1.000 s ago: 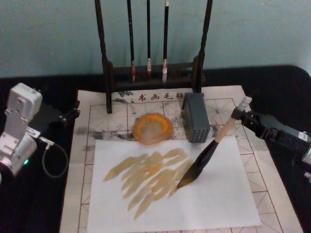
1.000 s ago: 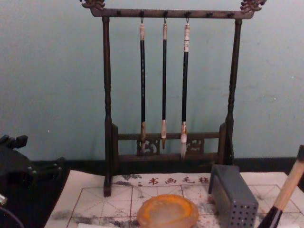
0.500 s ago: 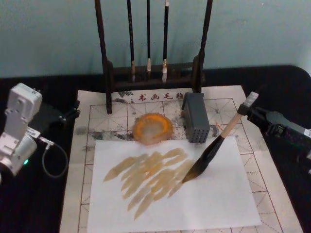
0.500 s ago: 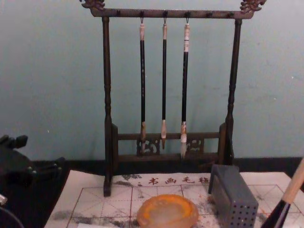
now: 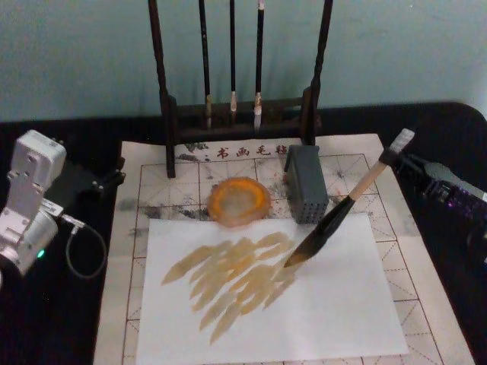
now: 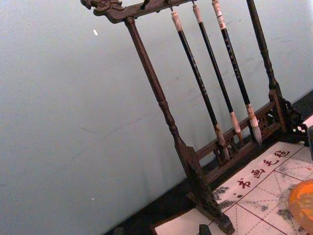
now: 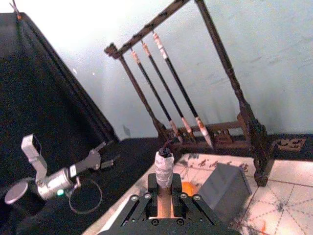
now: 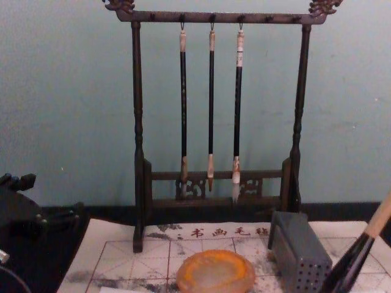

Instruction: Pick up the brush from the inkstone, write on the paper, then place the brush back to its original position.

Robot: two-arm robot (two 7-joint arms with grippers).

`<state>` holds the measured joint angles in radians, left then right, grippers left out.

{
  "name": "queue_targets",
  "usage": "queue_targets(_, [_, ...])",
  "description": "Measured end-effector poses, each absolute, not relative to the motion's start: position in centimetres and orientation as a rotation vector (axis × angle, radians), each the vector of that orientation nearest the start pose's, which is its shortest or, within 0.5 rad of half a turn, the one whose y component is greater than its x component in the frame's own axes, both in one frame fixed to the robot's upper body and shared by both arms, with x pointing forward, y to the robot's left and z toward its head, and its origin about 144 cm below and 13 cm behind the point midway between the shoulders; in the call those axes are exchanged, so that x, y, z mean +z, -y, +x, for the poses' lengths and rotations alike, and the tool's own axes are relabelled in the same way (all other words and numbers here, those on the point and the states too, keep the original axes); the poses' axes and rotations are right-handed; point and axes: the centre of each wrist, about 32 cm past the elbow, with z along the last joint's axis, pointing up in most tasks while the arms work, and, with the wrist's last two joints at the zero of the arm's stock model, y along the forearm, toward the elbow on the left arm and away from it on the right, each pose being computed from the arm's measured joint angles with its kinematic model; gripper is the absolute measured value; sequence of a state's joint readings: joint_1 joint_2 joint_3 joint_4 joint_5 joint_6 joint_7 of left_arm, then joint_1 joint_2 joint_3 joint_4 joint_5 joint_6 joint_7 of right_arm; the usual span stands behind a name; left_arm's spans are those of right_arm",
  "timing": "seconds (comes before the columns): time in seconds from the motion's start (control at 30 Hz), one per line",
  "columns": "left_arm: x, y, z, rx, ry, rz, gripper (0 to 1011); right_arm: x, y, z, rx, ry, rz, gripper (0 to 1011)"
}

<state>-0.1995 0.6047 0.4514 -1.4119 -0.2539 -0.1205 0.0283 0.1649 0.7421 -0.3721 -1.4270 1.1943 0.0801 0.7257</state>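
While the brush [image 5: 335,217] is being gripped at its top by the right gripper [image 5: 402,160], tip just above the white sheet [image 5: 342,304] right-front of the inkstone [image 5: 239,201], light, even pressure is being advised. Left gripper [image 5: 106,180] sitting parked far left of it.

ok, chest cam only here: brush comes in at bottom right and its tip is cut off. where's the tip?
Observer: Head view has the brush tip at the right end of the ochre strokes on the white sheet, seemingly not touching.
Operator: grip?
Observer: Right gripper is shut on the handle, next to its white wrapped end.
Operator: left arm?
Observer: Left gripper sits parked off the left edge of the gridded paper.
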Motion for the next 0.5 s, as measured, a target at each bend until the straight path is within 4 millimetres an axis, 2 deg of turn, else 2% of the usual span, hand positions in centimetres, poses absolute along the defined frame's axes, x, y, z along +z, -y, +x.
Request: queue_targets(0.5, [114.0, -31.0, 48.9, 1.248, 0.285, 0.304, 1001, 115.3, 34.9, 49.5, -0.715, -0.523, 0.393, 185])
